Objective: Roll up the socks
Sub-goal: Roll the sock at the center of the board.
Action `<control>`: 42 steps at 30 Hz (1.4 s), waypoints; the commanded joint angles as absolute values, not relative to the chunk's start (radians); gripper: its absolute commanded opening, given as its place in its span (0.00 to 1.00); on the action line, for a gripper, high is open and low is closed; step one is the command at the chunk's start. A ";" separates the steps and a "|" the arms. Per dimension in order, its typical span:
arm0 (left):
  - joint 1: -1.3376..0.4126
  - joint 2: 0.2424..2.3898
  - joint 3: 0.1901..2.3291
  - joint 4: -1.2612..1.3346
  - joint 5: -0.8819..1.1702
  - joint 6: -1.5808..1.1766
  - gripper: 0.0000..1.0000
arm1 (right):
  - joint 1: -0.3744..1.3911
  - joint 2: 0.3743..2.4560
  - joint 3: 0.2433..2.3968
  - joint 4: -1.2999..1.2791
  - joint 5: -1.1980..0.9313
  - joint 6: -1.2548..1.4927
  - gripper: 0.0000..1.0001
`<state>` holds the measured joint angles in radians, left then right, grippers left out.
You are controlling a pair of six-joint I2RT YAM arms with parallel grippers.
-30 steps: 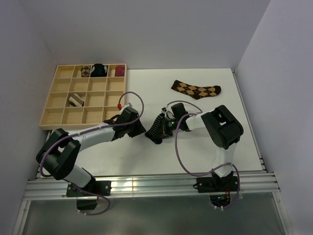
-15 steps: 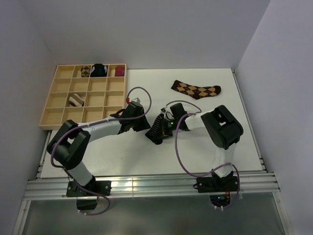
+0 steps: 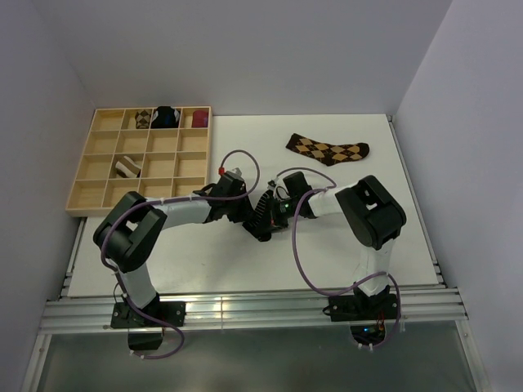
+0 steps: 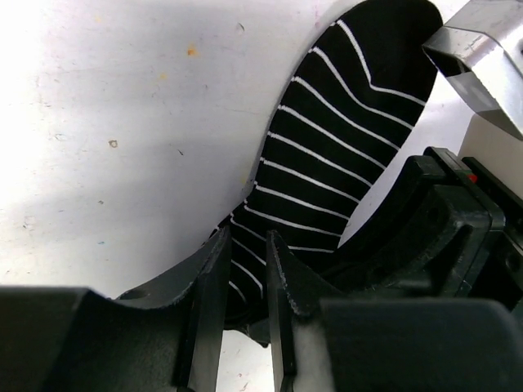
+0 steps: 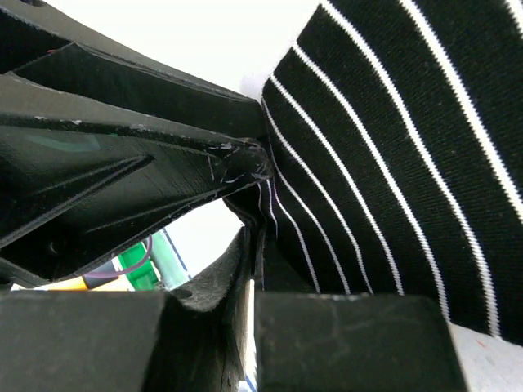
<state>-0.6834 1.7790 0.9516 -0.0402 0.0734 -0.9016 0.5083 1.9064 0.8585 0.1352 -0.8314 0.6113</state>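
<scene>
Tray, far left: no change. The brown-cream sock sits bundled in one of its cells.

Left gripper: over the last second the arm swung in from the left, and it's now hard up against the black sock, mid-table. Its jaws narrowed on the way in. In the wrist view, striped fabric fills the gap between its fingers. Can't tell if they're actually biting yet.

Black sock: same spot, now sandwiched between both grippers. It's still spread out, no roll visible.

Right gripper: hasn't moved. It's clenched on the sock's other side, with fabric pinched at the tips.

Argyle sock, back right: flat, untouched, well apart from both arms.

My read: a two-handed hold is being set up and the roll on the black one hasn't started. The argyle is left to do after that.
</scene>
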 commanded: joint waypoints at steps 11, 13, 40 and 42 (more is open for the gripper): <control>-0.699 1.786 0.931 -0.115 0.009 -0.858 0.29 | 0.518 1.779 0.928 0.018 -0.781 0.551 0.00; -0.699 1.778 0.931 -0.120 0.005 -0.850 0.29 | 0.518 1.779 0.931 0.008 -0.773 0.545 0.00; -0.701 1.775 0.950 -0.140 0.003 -0.801 0.29 | 0.471 1.784 0.959 -0.084 -0.710 0.473 0.00; -0.700 1.773 0.951 -0.141 0.005 -0.796 0.29 | 0.471 1.776 0.969 -0.107 -0.700 0.456 0.00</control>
<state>-0.6971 1.7779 0.9539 -0.0517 0.0437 -0.8459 0.4808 1.8179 0.9222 -0.0731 -0.7284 0.4946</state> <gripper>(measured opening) 0.288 0.022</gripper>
